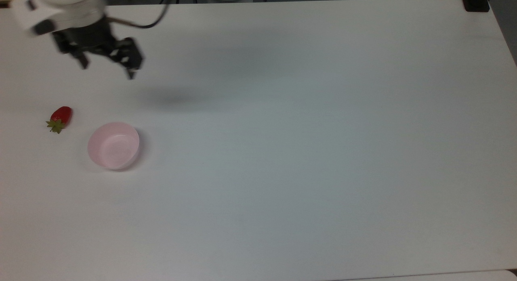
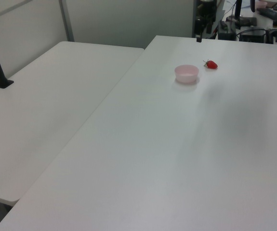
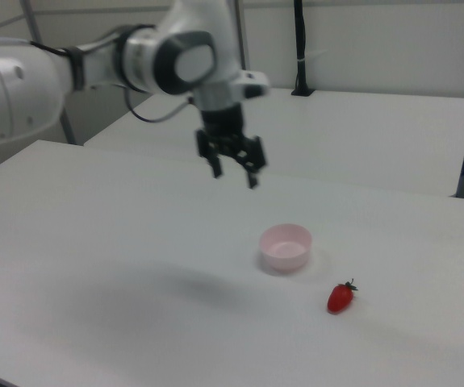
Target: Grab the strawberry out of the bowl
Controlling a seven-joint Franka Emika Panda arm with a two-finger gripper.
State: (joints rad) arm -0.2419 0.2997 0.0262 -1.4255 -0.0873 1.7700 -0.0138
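The white counter (image 1: 307,152) fills nearly the whole top view, bare across its centre, right and lower parts, its far edge running along the top of the frame and its right edge slanting down the upper right corner. In the left view a second white counter (image 2: 46,110) lies at frame left, its edge meeting the first along a diagonal seam. The robot arm (image 3: 94,64) enters the right view from the upper left. Its tool (image 1: 107,69) hangs in the upper left of the top view, raised clear of the surface, its two fingers spread apart with nothing between them; in the right view the tool (image 3: 233,171) sits above and left of the bowl. The pale pink bowl (image 1: 114,145) stands upright at left of centre in the top view, holding nothing. The strawberry (image 1: 59,117) lies on the counter outside the bowl, near the frame's left edge, a little apart from the bowl, green cap pointing down-left.
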